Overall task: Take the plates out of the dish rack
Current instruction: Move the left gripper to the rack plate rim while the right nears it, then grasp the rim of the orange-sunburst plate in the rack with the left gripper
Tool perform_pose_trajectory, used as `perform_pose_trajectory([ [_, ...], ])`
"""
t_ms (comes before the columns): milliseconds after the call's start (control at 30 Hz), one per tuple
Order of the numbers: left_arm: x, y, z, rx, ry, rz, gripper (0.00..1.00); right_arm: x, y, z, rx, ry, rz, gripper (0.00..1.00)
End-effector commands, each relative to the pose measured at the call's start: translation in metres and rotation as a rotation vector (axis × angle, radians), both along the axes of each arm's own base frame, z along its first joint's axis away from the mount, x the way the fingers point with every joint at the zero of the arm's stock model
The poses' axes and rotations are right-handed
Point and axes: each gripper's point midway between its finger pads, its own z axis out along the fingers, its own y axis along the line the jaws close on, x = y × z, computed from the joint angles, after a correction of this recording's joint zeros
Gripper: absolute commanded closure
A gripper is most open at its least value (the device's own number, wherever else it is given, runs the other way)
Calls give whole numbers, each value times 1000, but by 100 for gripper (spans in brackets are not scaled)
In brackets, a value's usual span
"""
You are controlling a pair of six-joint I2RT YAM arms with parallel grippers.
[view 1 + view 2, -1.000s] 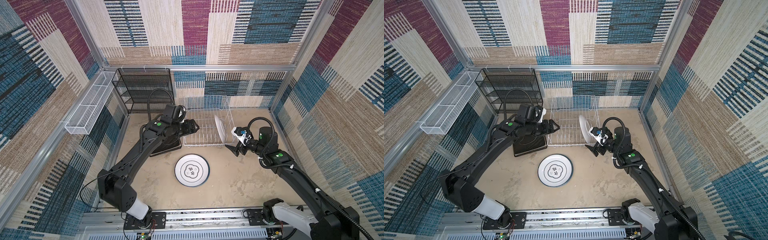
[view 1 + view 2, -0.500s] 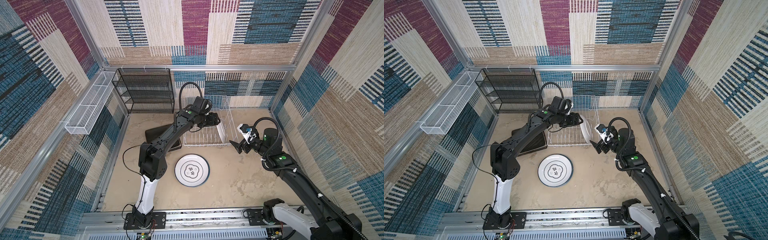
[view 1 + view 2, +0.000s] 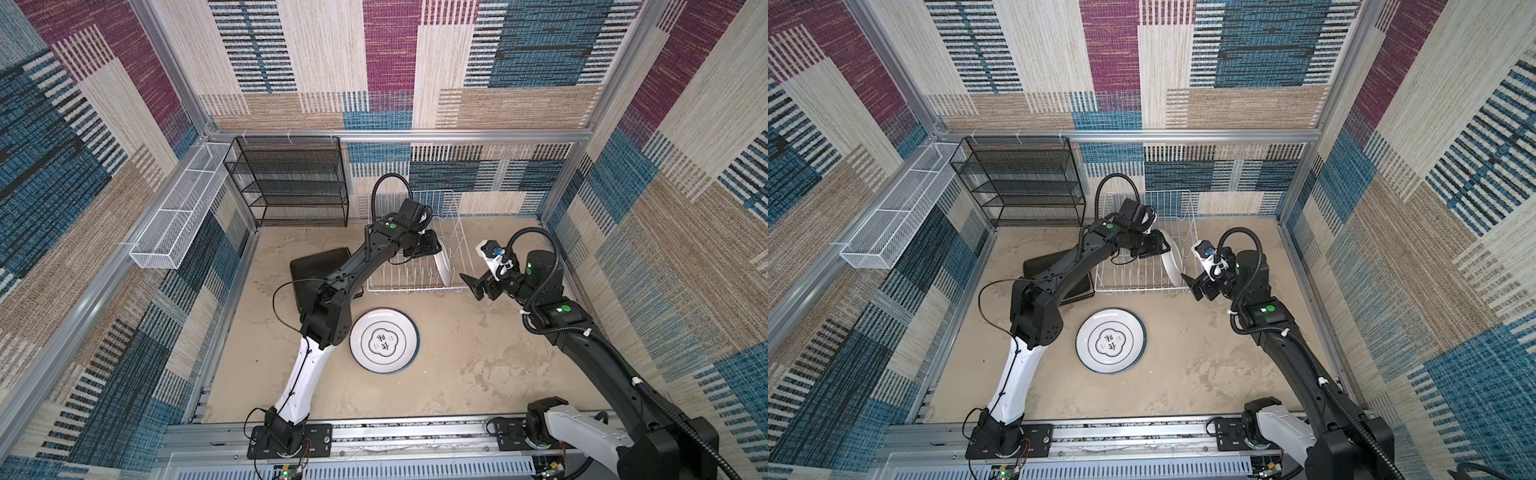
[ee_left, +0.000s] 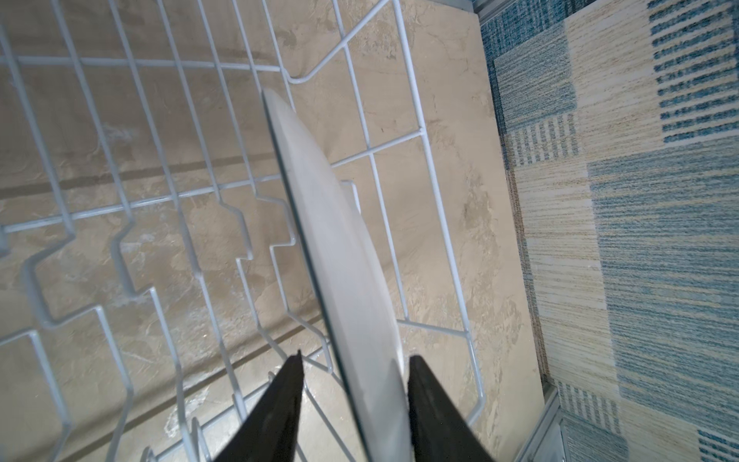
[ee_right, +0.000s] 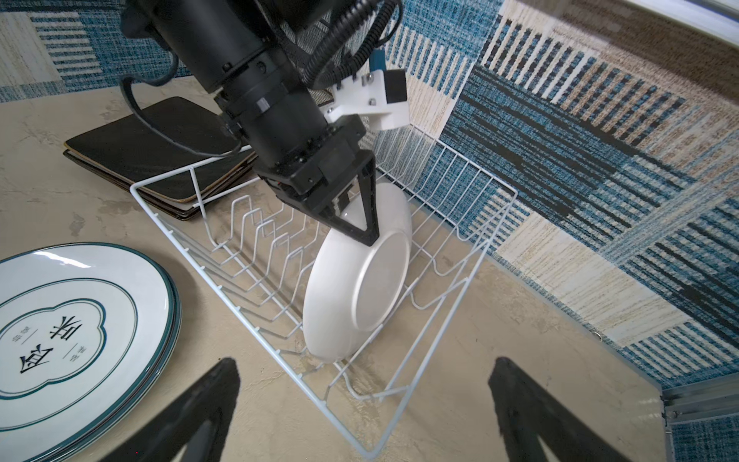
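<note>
The left pincer [image 4: 356,354] straddles the upper rim of a round white plate [image 5: 360,280] that stands on edge at the right end of the dish rack [image 3: 415,276], centre of both top views. Its jaws are open, with a gap beside one finger. The right pincer [image 3: 471,286] hangs wide open and empty, just right of the rack. Teal-rimmed round plates [image 3: 383,340] are stacked on the surface [image 3: 457,374] below the rack. Black-backed square plates [image 3: 320,266] are stacked left of the rack.
</note>
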Motion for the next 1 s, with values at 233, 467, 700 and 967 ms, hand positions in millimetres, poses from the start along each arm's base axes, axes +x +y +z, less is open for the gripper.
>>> perform_pose_trajectory([
  [233,1,-8,-8,-29,44,23,71,4,-2,18,19,-43,-24,0],
  [467,0,-14,-4,-89,85,46,86,3,-4,19,20,-54,-31,0],
  [700,-4,-15,-2,-131,112,70,95,1,-7,18,12,-66,-46,0],
  [967,-7,-15,23,-178,101,80,100,2,-8,21,15,-76,-52,0],
])
